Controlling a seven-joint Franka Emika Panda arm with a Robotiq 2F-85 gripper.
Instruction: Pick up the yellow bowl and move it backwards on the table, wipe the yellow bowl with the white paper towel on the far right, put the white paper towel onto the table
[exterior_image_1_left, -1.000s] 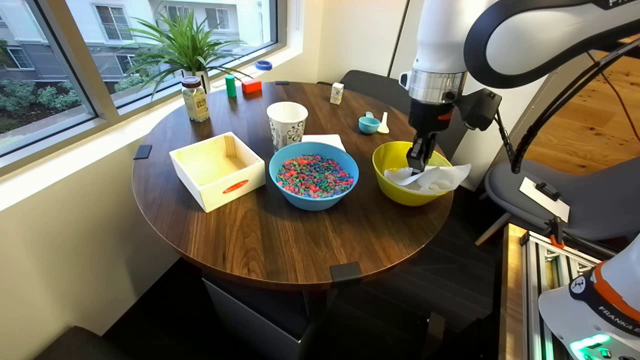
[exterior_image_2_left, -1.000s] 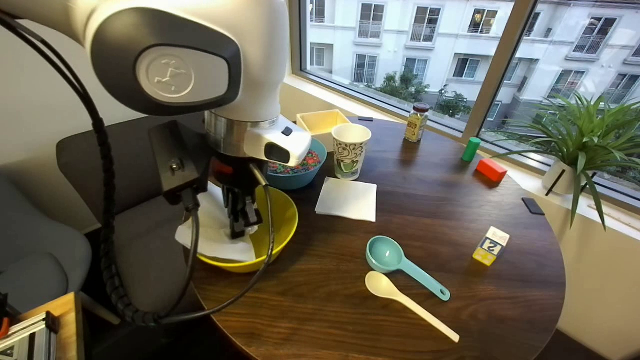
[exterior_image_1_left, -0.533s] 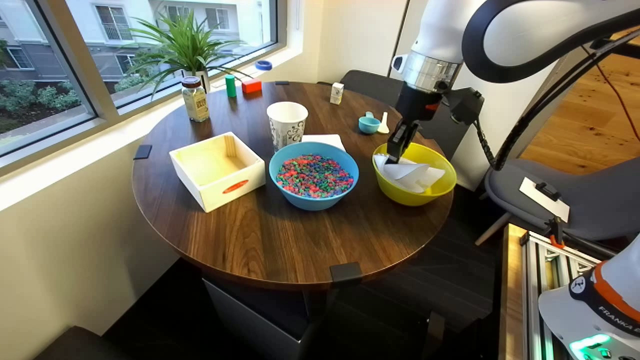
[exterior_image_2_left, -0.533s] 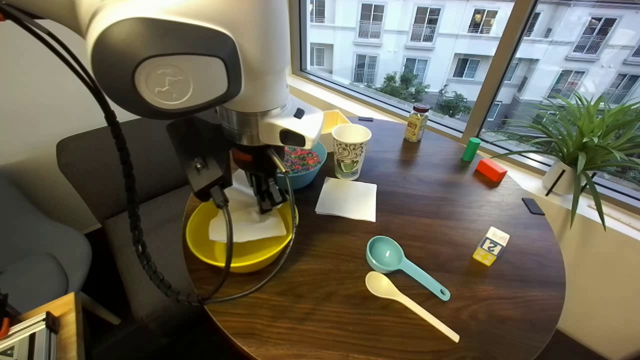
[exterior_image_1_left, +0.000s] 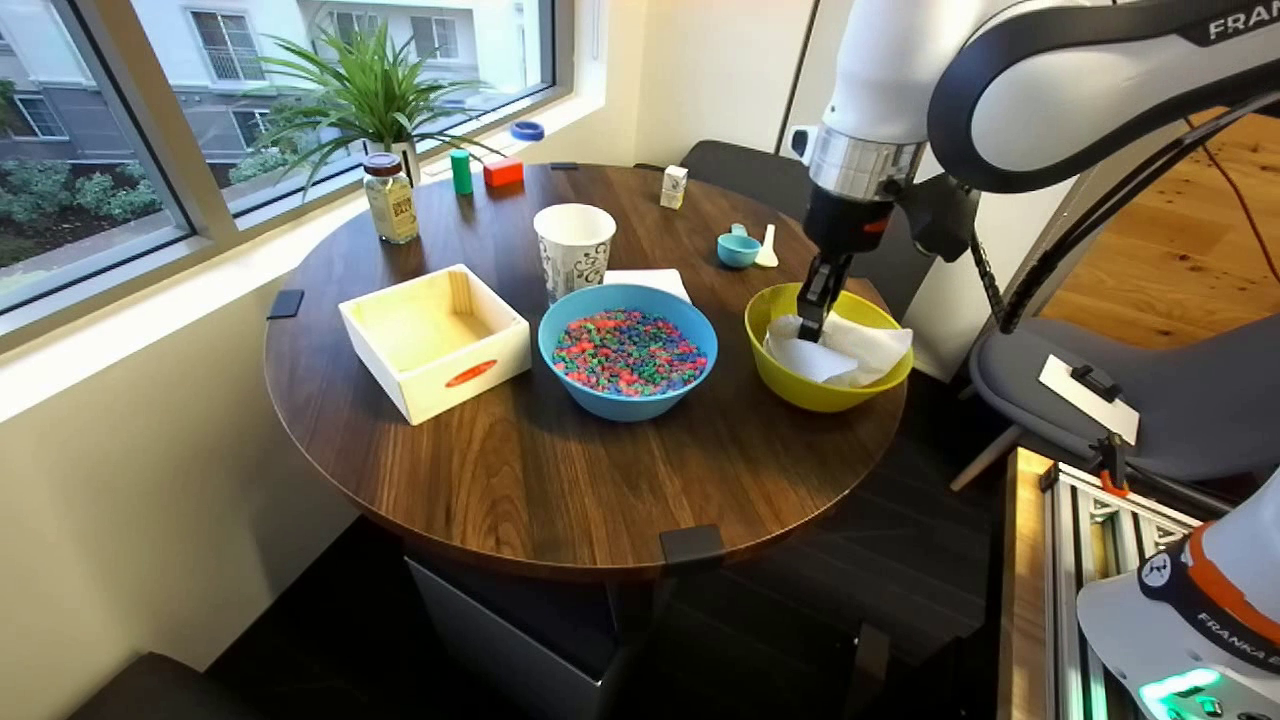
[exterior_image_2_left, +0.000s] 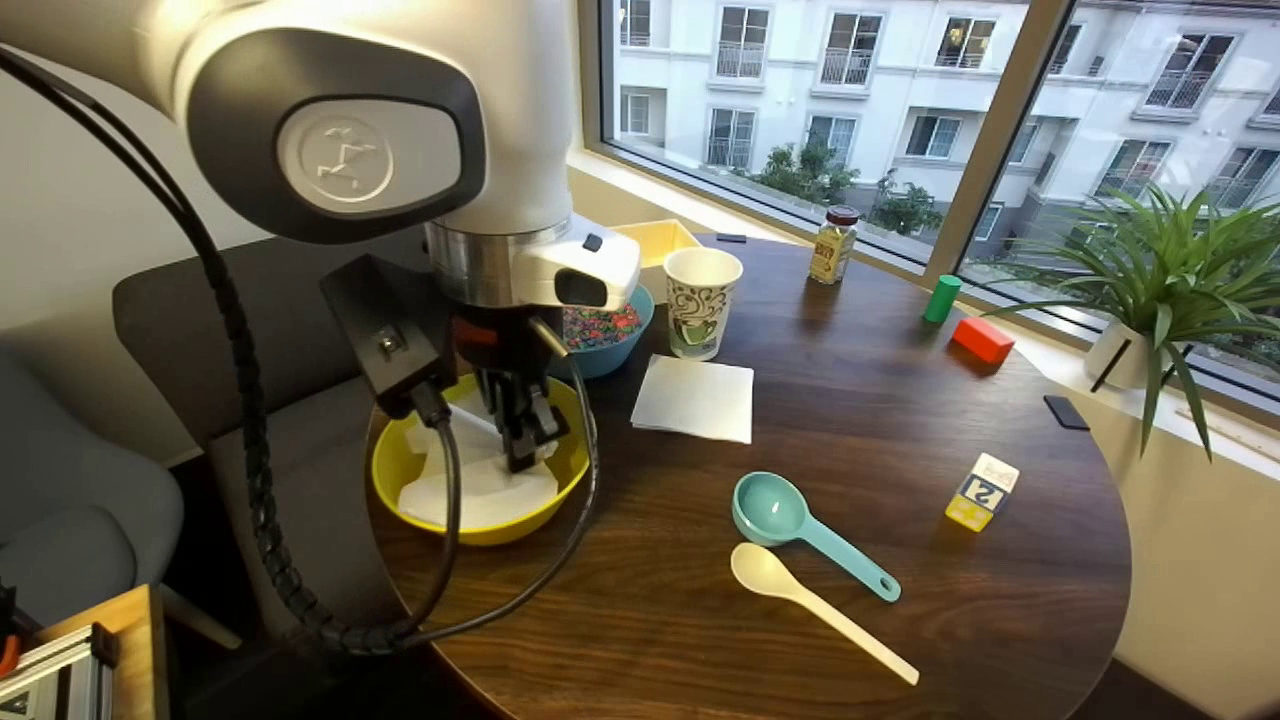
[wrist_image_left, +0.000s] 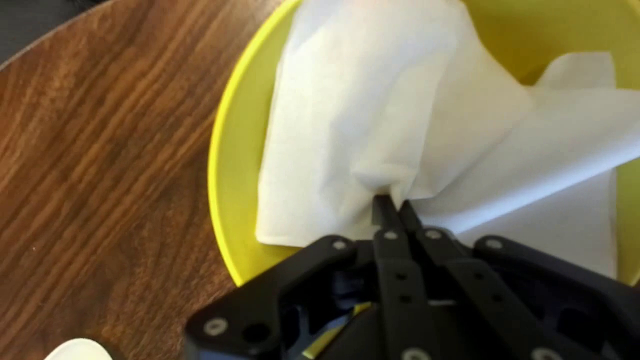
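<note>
On the right of the table (exterior_image_1_left: 580, 480), in an exterior view, we have the yellow bowl (exterior_image_1_left: 812, 393) upright, apart from the blue bowl (exterior_image_1_left: 628, 406) to its left. Our gripper (wrist_image_left: 395, 202) has its jaws pinching the white paper towel (wrist_image_left: 350, 125), bunched inside the yellow bowl, so we judge wiping to be the step in hand. We take the backward move as done, though nothing here proves it. Left to do, we think: finish wiping, lift the white paper towel out and lay it on the table.

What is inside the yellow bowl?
A creased white towel, pinched in the gripper. Some bare wall of the bowl shows beside it; anything under the towel is covered, so cannot be seen.
</note>
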